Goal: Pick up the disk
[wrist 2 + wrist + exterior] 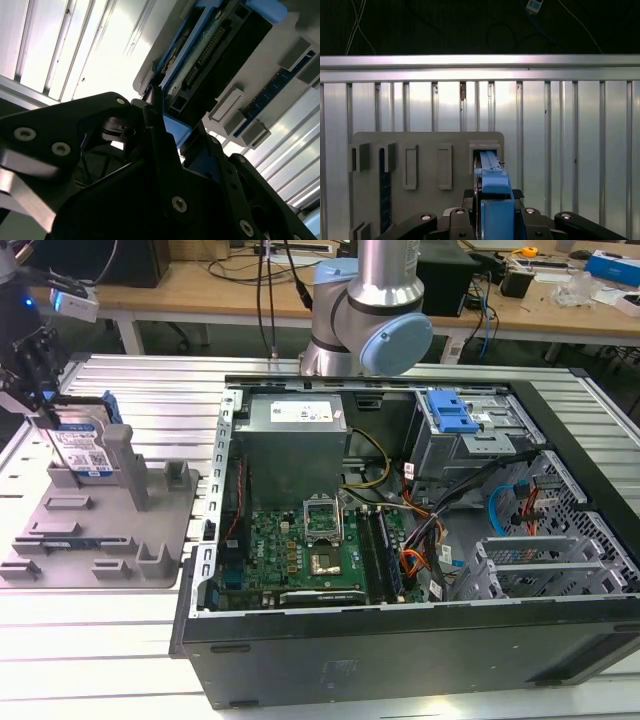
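While the arm reaches over the far end of the exterior view's left, you find its gripper (45,405) down on the disk (85,445), which stands on edge in the grey fixture plate (110,540) at that plate's rear corner. The disk's white-and-blue label faces the camera, and a blue side rail (112,408) shows along its upper edge. Dark fingers (40,370) come down onto the disk's top edge.

In the first wrist view, you look straight down the disk (492,187): its blue rail runs between the two black finger links, and its far end sits in a slot of the fixture plate (427,150). The jaws stand closed against the disk's two faces, one on each side, gripping it. In the second wrist view, a thin black fingertip (156,100) lies against the disk (215,55) near its connector edge, with blue plastic right beside it.

The disk has not left the fixture; its lower edge sits in the slot. The plate lies flat on the ribbed aluminium table (100,660), with several upright posts (135,465) near the disk and a memory stick (75,543) standing in a slot. An open computer case (400,540) sits just beside the plate toward the exterior view's right, its motherboard (310,550) and blue-latched drive cage (460,425) exposed.
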